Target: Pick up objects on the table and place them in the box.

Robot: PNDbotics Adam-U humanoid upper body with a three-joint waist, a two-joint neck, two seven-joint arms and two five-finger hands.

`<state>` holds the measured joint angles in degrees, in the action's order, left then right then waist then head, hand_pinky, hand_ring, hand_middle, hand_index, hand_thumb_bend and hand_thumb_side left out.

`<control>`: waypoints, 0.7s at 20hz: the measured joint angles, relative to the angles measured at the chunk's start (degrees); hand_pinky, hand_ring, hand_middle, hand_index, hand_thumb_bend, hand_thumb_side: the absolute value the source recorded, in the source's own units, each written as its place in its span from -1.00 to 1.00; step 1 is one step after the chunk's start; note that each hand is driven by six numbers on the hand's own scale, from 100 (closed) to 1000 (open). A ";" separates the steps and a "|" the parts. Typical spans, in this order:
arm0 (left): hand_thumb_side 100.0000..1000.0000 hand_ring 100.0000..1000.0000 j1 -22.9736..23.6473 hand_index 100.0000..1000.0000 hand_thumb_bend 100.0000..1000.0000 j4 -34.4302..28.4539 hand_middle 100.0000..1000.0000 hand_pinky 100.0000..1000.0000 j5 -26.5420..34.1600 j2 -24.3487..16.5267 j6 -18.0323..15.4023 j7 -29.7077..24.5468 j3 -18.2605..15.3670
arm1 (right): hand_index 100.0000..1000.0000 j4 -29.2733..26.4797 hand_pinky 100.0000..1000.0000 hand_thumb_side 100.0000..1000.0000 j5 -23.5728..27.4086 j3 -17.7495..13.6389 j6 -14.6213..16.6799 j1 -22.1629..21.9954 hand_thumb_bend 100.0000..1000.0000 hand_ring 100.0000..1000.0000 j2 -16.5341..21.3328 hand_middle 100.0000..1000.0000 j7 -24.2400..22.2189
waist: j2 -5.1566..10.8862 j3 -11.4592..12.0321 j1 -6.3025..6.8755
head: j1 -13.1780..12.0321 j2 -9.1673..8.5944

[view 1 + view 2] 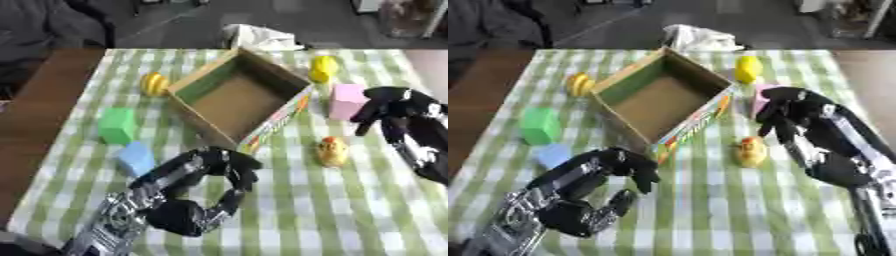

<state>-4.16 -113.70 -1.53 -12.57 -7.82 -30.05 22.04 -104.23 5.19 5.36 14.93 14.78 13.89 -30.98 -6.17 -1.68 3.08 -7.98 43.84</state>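
An open cardboard box (238,98) sits askew in the middle of the checked cloth, nothing visible inside. A pink block (346,101) stands right of it, and my right hand (389,107) hovers just beside it, fingers curled downward, holding nothing. A yellow duck-like toy (332,151) lies below the pink block. A yellow piece (323,68) rests at the box's far right. A yellow-orange round thing (155,83) lies left of the box, with a green block (117,125) and a light blue block (136,158) below it. My left hand (210,172) hangs near the box's front corner, fingers curled, empty.
The green and white checked cloth (297,210) covers the table, and bare brown wood (39,115) shows along its left edge. A white crumpled bag (258,37) lies beyond the far edge. Dark floor lies behind.
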 measured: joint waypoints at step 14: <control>-0.25 0.41 0.02 0.63 -1.00 0.00 0.01 0.13 0.00 0.00 -0.02 -0.03 0.00 | 0.64 0.00 0.34 -0.19 -0.26 0.00 0.10 -0.01 -1.00 -0.05 0.00 0.11 0.17 | -0.01 0.10 -0.04 | -0.02 0.00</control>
<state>-4.14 -113.70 -1.53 -12.57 -7.84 -30.08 22.04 -104.23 4.93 5.36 15.03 14.77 13.89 -30.81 -6.18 -1.59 3.04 -8.00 43.84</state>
